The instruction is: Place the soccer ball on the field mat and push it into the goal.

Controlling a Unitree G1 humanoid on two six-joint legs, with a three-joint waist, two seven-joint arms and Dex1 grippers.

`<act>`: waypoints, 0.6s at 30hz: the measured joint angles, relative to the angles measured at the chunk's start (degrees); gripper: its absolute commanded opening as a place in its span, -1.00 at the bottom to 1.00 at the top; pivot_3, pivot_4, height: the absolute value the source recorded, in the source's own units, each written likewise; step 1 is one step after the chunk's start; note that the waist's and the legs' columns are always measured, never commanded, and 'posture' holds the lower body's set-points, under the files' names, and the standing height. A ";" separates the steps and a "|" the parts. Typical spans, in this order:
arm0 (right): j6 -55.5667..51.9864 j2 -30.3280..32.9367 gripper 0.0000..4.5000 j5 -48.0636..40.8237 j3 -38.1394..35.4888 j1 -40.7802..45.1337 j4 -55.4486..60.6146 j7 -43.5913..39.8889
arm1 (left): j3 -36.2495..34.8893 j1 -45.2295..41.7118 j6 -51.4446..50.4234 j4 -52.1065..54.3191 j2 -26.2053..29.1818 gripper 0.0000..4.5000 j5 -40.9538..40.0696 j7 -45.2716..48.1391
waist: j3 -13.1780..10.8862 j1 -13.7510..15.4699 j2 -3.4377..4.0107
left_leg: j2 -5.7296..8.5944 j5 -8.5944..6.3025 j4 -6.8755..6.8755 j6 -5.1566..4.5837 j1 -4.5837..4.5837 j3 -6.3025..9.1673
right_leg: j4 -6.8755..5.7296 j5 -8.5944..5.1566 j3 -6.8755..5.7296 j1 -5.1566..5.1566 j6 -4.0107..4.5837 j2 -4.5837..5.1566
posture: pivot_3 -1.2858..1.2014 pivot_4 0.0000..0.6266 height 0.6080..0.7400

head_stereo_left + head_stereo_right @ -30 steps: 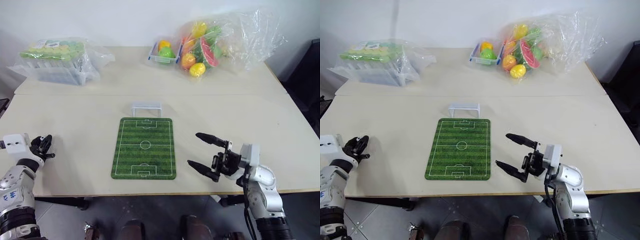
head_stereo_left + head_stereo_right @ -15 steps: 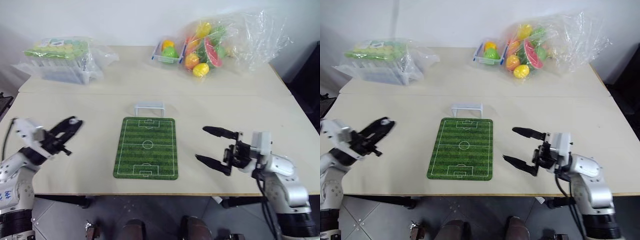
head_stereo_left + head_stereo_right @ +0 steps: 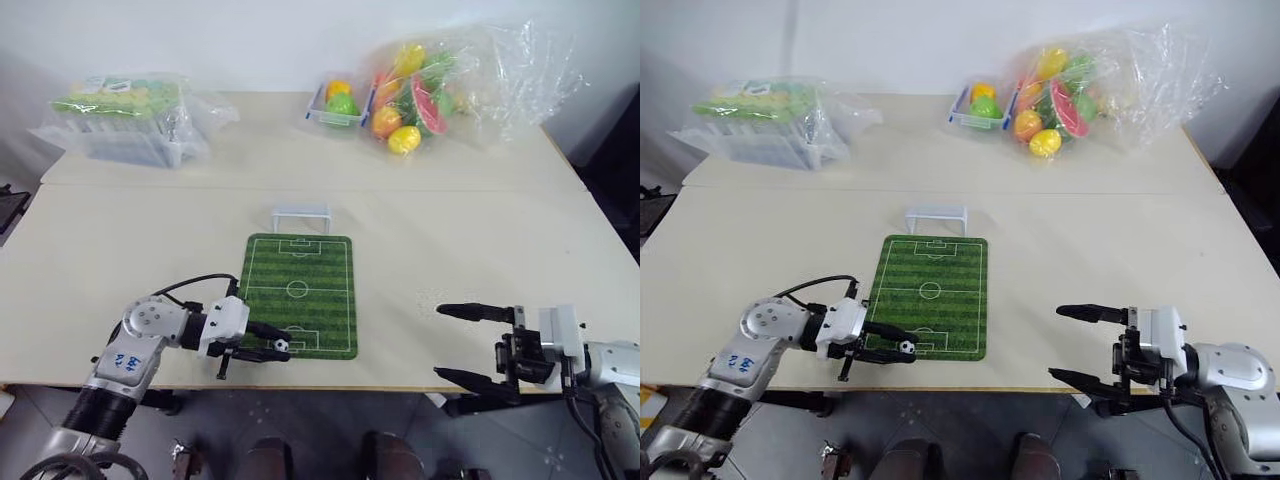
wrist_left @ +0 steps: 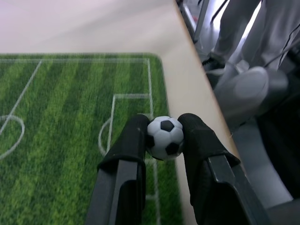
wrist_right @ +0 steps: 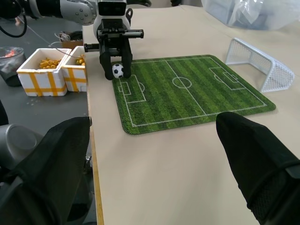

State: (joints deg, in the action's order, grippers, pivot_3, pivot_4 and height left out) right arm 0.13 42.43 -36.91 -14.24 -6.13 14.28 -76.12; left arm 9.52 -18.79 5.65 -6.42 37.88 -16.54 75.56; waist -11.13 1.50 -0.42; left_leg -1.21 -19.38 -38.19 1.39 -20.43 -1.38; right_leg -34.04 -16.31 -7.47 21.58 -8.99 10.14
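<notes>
The left gripper (image 4: 164, 136) clamps the soccer ball (image 4: 165, 137) between its two fingers, over the near end of the field mat (image 3: 298, 280) — seemingly just off its surface. The goal (image 3: 301, 216) stands at the mat's far edge. The right gripper (image 3: 472, 342) hangs well apart — fingers spread, empty.

Left end effector (image 3: 272, 341) pinches the soccer ball (image 3: 282, 346) over the field mat (image 3: 298, 294).

Bare field mat (image 3: 298, 290) up to the goal (image 3: 301, 216), open tabletop (image 3: 470, 250) on both sides
</notes>
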 measured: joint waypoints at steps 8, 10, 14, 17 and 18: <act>-0.05 -2.06 1.00 0.00 0.26 -3.07 4.35 3.30 | 0.27 -1.48 5.84 -5.66 -3.70 -0.62 2.30 -1.95 | 0.00 0.05 0.00 | 0.00 -0.01 -0.05 -0.01 0.01 0.00 | -0.01 0.01 0.01 -0.03 -0.01 0.00 | 0.03 -0.52 1.00; -0.05 -2.52 1.00 0.00 0.30 -3.87 4.96 3.70 | 0.28 -1.51 6.13 -5.69 -3.72 -0.62 2.51 -2.21 | 0.00 0.04 0.01 | 0.00 -0.01 -0.07 -0.02 0.01 0.00 | 0.00 0.03 0.02 -0.05 -0.03 0.01 | 0.03 -0.52 1.00; -0.05 -2.54 1.00 0.01 0.30 -4.15 5.11 3.90 | 0.28 -1.51 6.05 -5.73 -3.73 -0.29 2.50 -2.38 | 0.00 0.01 0.00 | 0.00 -0.01 -0.08 -0.02 0.02 0.00 | -0.02 0.03 0.04 -0.04 -0.03 0.00 | 0.03 -0.52 1.00; -0.04 -2.72 1.00 0.03 0.41 -4.12 5.10 3.92 | 0.08 -1.51 6.03 -5.83 -3.99 0.08 2.56 -3.03 | 0.00 0.01 0.01 | 0.00 -0.02 -0.08 -0.03 0.02 0.00 | -0.02 0.04 0.04 -0.04 -0.03 0.00 | 0.03 -0.52 1.00; -0.04 -2.82 1.00 0.04 0.47 -4.10 5.10 3.92 | -0.05 -1.51 6.03 -5.83 -4.14 0.08 2.51 -3.25 | 0.00 0.01 0.00 | 0.00 -0.02 -0.07 -0.03 0.02 0.00 | -0.01 0.04 0.04 -0.04 -0.03 0.00 | 0.03 -0.52 1.00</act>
State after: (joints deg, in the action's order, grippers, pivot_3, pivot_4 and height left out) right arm 0.09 39.61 -36.87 -13.78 -10.24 19.38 -72.20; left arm 9.48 -20.30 11.68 -12.24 33.75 -14.03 72.30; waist -11.13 1.52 -0.42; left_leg -1.21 -19.39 -38.26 1.36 -20.41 -1.38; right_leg -34.06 -16.28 -7.43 21.54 -9.02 10.14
